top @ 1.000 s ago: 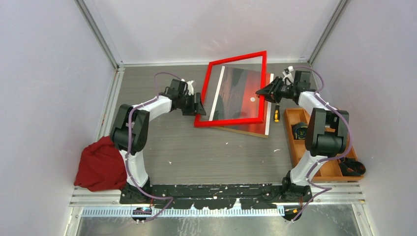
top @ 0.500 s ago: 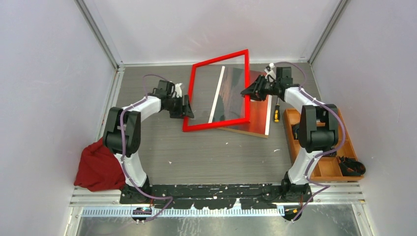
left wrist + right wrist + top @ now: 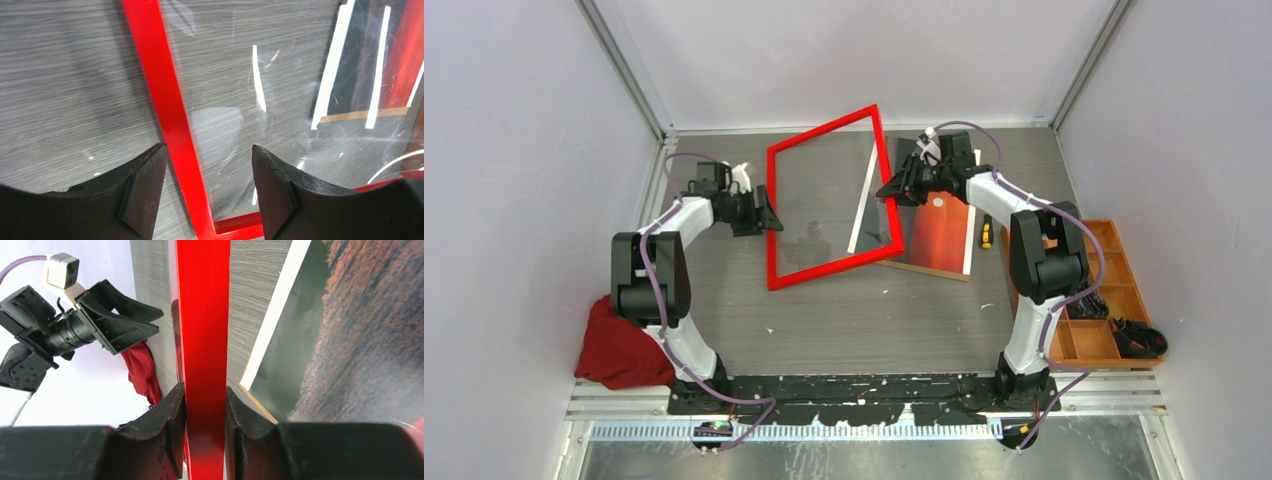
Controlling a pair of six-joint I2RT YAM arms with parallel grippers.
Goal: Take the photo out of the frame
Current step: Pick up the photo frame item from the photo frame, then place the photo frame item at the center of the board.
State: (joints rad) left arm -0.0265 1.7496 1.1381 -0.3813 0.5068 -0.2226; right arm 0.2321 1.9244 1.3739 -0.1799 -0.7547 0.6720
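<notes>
The top view looks steeply down from above and behind the arm bases, far enough back to take in the whole grey wood-grain tabletop (image 3: pixel 844 300). The left wrist view looks past the black left end effector (image 3: pixel 207 150), very close to the thin-railed, rectangular, bright red frame (image 3: pixel 170 115), facing right through its glazing to the white-edged orange sunset print (image 3: pixel 400 50). The right wrist view looks past the right end effector (image 3: pixel 204 390), hard against a rail and facing left; all three share the red frame and sunset print
</notes>
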